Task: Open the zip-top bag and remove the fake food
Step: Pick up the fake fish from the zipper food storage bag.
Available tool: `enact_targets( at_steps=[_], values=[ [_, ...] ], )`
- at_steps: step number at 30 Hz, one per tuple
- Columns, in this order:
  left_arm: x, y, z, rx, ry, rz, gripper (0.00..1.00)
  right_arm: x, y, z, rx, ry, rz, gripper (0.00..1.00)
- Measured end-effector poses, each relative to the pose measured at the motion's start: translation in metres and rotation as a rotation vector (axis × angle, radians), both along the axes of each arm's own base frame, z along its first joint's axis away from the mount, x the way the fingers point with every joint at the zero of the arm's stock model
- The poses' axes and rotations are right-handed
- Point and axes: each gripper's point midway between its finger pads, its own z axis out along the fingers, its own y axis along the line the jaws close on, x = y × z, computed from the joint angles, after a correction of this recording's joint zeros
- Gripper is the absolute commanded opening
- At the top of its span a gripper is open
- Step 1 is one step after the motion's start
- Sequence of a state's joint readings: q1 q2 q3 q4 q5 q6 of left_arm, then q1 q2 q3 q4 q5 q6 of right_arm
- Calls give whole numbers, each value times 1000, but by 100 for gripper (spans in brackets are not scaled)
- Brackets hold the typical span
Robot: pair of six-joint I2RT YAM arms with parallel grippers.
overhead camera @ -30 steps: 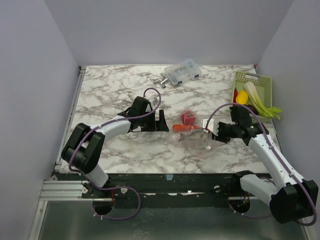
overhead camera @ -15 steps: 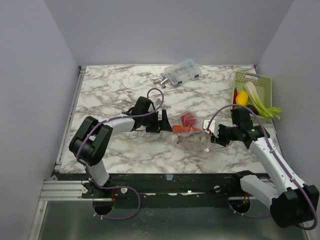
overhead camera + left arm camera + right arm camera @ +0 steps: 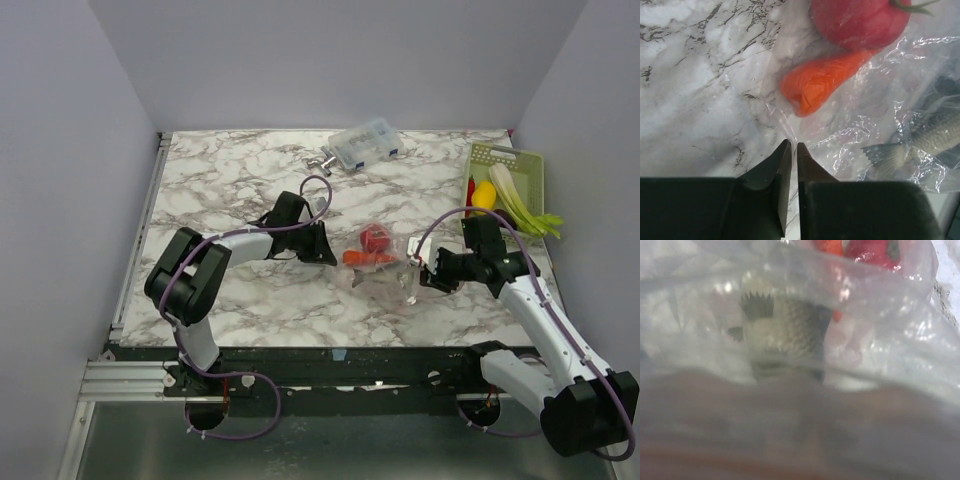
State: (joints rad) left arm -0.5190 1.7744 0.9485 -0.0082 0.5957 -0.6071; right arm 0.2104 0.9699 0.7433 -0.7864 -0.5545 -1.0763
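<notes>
Two tapered left fingers [image 3: 774,172] seemingly pinched on crinkly clear zip-top bag [image 3: 865,110] edge; right fingers' [image 3: 432,276] grip unclear, view blurry.

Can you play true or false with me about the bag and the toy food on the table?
The carrot is inside the bag. True.
The lemon is in the bag too. False: it lies in the green basket.
A fish is in the bag. True.
The left claw is wide open. False: its fingers are nearly together at the bag's edge.
</notes>
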Motion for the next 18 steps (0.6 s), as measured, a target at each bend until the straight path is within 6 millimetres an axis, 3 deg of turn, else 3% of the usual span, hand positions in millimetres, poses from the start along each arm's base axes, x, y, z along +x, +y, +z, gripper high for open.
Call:
enact_targets(
  at_steps=[1, 5, 14, 18],
  values=[
    [-1, 0, 0, -1, 0, -4, 0, 0, 0, 1, 4, 0, -2, 25],
    [-2, 2, 0, 5, -10, -2, 0, -1, 1, 6, 14, -16, -7, 25],
    [2, 35, 31, 73, -151, 108, 0, -8, -1, 15, 16, -24, -8, 24],
    [4, 46, 31, 110, -181, 136, 0, -8, -1, 25, 22, -39, -14, 24]
  ],
)
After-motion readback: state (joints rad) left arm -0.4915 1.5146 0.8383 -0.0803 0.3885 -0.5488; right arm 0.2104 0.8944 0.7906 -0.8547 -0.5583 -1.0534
